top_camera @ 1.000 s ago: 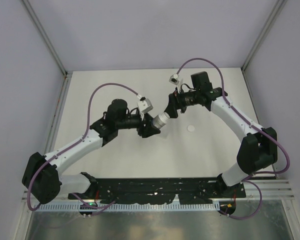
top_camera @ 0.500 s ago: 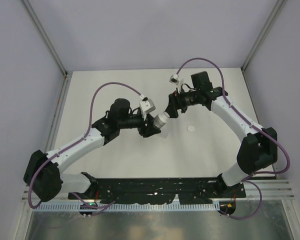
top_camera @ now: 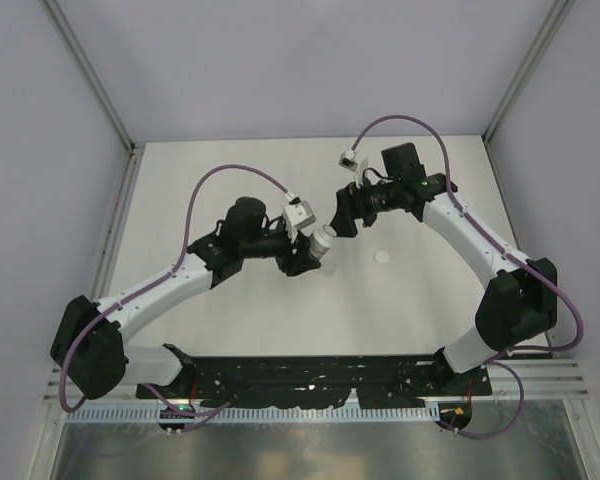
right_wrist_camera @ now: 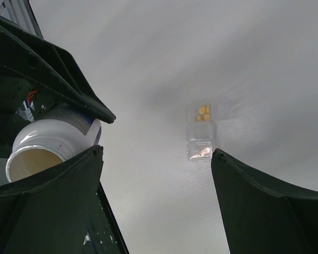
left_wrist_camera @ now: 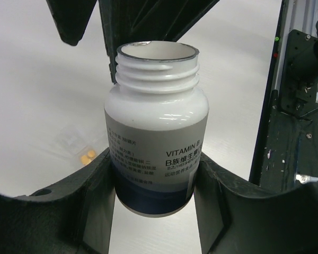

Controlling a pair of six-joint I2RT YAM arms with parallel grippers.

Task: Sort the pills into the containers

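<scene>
Against the view a second ago: left arm sits farther in toward the right, its wrist nearer the far side. Bottle (top_camera: 321, 241) looks shorter from above and lies closer to the right tool (top_camera: 340, 218). Right arm shows almost no change.

Left tool (top_camera: 308, 252) pinches the bottle low on its body, one finger each side. The bottle's mouth is uncapped and points toward the right tool. It is held clear of the tabletop (top_camera: 230, 170), near centre.

Right tool: fingers spread wide, nothing between them, just beside the bottle mouth.

Count:
- One bottle, white with a grey label.
- One clear pill box with compartments, on the tabletop below the tools.
- Pills (right_wrist_camera: 203, 112): orange, inside the pill box, at least two, exact number unclear.
- One white disc (top_camera: 383, 257), on the tabletop right of the tools, apart from them.
</scene>
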